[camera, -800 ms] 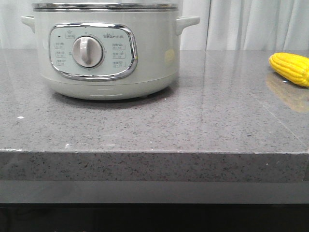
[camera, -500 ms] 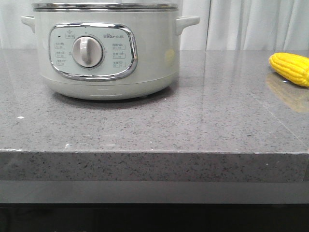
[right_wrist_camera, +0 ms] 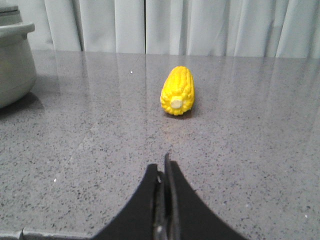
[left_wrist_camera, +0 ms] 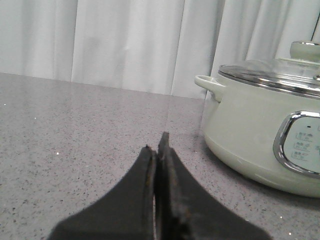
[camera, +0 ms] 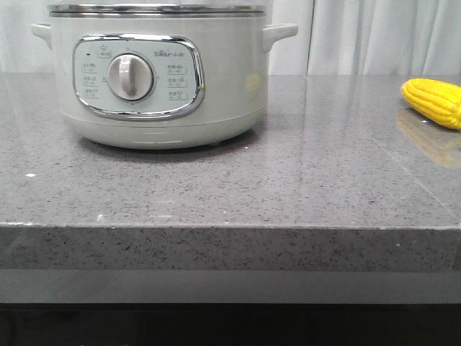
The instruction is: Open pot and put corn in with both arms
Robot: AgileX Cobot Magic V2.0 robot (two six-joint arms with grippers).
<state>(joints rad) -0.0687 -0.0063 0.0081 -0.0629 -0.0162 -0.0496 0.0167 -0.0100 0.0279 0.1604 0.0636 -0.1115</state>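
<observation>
The pot, pale green-white with a chrome-framed panel and round dial, stands at the back left of the grey counter. In the left wrist view the pot wears a glass lid with a pale knob. The corn, a yellow cob, lies at the right edge of the front view. My left gripper is shut and empty, low over the counter, apart from the pot. My right gripper is shut and empty, with the corn lying some way ahead of it. Neither gripper shows in the front view.
The grey speckled counter has its front edge near me. White curtains hang behind it. The pot's side shows at the edge of the right wrist view.
</observation>
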